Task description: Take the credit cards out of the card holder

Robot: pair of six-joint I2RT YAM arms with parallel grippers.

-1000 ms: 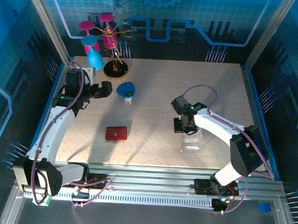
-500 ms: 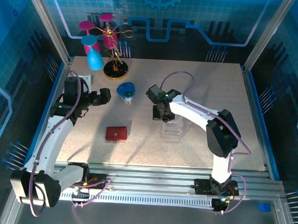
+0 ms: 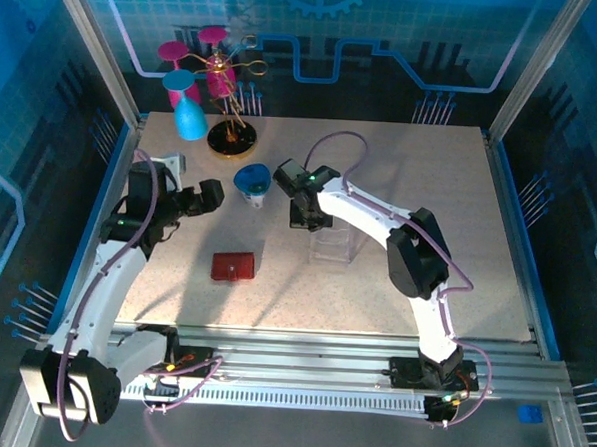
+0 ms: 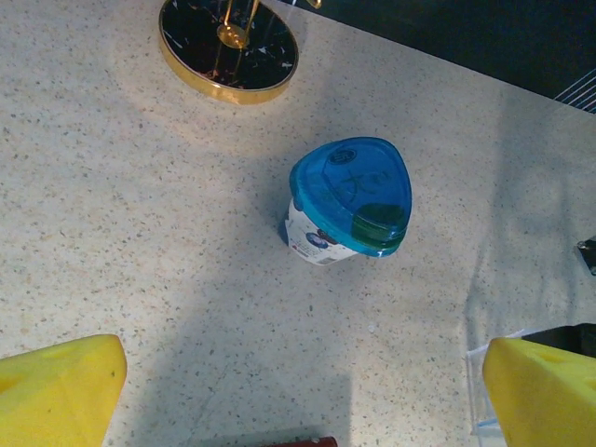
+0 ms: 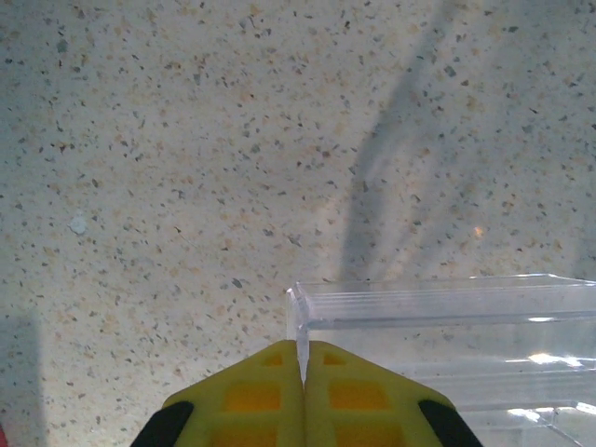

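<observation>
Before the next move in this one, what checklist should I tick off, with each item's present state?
1. The small flat red card holder lies unobstructed: ok.
2. Holder opened: not ok, it lies shut.
3. The left gripper is open and empty: ok.
4. The right gripper is free: not ok, shut on the clear plastic tray wall.
5. The blue-lidded white cup stands apart from the holder: ok.
</observation>
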